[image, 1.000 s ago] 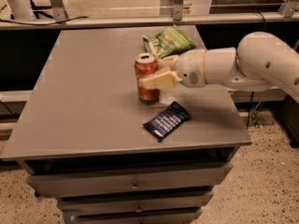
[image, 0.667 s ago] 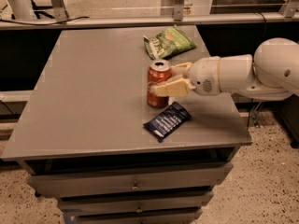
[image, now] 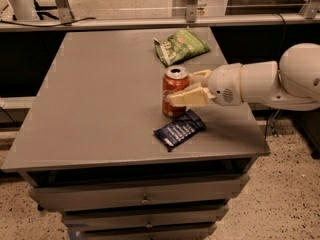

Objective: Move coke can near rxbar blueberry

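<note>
**Gripper opening around coke can, just behind rxbar blueberry**

The coke can (image: 174, 82) is upright over the grey surface (image: 100, 94); contact with it cannot be confirmed. The gripper (image: 182, 88) comes in from the can's right, jaws opening around its body. The rxbar blueberry (image: 180, 129) lies flat just in front of the can. A green chip bag (image: 181, 45) lies behind the can, apart.

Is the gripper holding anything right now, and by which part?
No, the gripper is opening around the middle of the upright coke can, one finger in front, one behind.
</note>
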Motion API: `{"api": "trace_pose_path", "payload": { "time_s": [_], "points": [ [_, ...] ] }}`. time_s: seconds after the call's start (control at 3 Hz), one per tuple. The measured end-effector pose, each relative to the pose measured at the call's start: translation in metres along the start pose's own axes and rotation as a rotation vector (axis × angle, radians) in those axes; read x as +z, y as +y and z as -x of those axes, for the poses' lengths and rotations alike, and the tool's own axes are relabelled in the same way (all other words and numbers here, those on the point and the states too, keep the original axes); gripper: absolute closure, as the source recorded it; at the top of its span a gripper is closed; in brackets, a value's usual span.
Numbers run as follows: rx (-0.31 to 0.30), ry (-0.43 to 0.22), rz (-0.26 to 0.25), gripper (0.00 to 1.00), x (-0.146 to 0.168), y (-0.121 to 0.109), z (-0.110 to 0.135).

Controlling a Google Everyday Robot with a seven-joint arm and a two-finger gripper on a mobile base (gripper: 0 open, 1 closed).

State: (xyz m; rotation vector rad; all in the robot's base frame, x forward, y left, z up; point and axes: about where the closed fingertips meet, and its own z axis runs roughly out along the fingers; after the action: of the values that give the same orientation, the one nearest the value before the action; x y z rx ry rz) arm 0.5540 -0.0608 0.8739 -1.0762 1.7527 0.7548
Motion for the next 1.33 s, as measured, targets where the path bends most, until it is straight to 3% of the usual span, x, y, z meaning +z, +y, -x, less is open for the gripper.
{"api": "trace_pose_path", "payload": {
  "time_s": [0.67, 1.0, 1.33],
  "points": [
    [0.014, 0.006, -0.029, 0.12, -0.012, 0.0, -0.011],
    [0.023, 0.007, -0.045, 0.0, -0.018, 0.002, -0.018],
    [0.027, 0.01, -0.056, 0.0, -0.024, 0.004, -0.023]
  ]
}}
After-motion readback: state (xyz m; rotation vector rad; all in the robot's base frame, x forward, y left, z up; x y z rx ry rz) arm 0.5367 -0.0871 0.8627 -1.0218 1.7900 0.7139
